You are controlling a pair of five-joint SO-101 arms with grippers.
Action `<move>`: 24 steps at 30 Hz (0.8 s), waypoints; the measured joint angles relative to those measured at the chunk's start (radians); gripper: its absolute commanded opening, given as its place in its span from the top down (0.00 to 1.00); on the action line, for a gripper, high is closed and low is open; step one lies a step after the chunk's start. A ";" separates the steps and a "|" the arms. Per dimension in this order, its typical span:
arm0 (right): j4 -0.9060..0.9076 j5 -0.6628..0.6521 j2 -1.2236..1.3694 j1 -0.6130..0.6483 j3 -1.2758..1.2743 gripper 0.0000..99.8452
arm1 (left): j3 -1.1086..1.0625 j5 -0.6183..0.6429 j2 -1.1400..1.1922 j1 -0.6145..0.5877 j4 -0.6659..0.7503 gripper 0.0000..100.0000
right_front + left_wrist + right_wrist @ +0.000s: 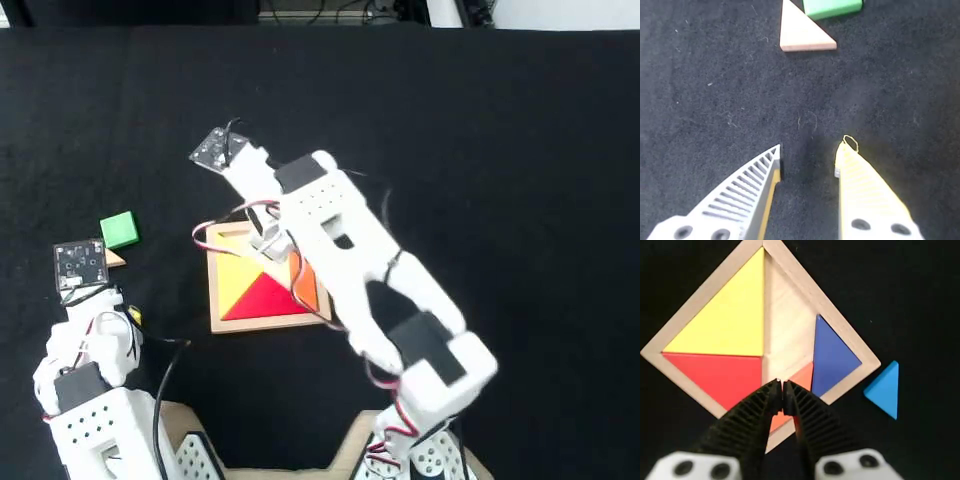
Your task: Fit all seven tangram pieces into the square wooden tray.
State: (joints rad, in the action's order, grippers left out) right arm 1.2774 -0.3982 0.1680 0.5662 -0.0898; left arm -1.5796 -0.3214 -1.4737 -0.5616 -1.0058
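Seen from above, the square wooden tray (213,290) lies mid-table beneath the right arm (340,240), with a green block (119,229) near the left arm (90,350). In the left wrist view, the left gripper (810,150) hangs partly open over black cloth (715,100), apart from a pale wooden triangle (802,32) just beside the block. In the right wrist view, the right gripper (782,387), pinched closed and holding nothing, hovers over the tray's orange piece (802,376), which sits with a yellow triangle (732,320), a red triangle (722,375) and a dark blue triangle (832,357); a light blue triangle (886,390) lies just outside.

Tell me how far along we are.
Done: four pieces in the tray, the yellow triangle, red triangle, dark blue triangle and orange piece. In hand: nothing; the right gripper hangs shut over the orange piece, the left gripper is open. Left: light blue triangle beside the tray, green piece, wooden triangle.
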 measured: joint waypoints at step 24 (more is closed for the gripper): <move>-0.203 0.203 -0.350 -0.445 -0.379 0.99 | 0.712 -0.040 0.741 0.086 -0.170 0.71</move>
State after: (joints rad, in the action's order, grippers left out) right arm 1.0748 -0.1956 -0.1818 0.1212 -0.4687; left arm -0.8677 -0.3613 -0.7327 -0.4757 -1.1761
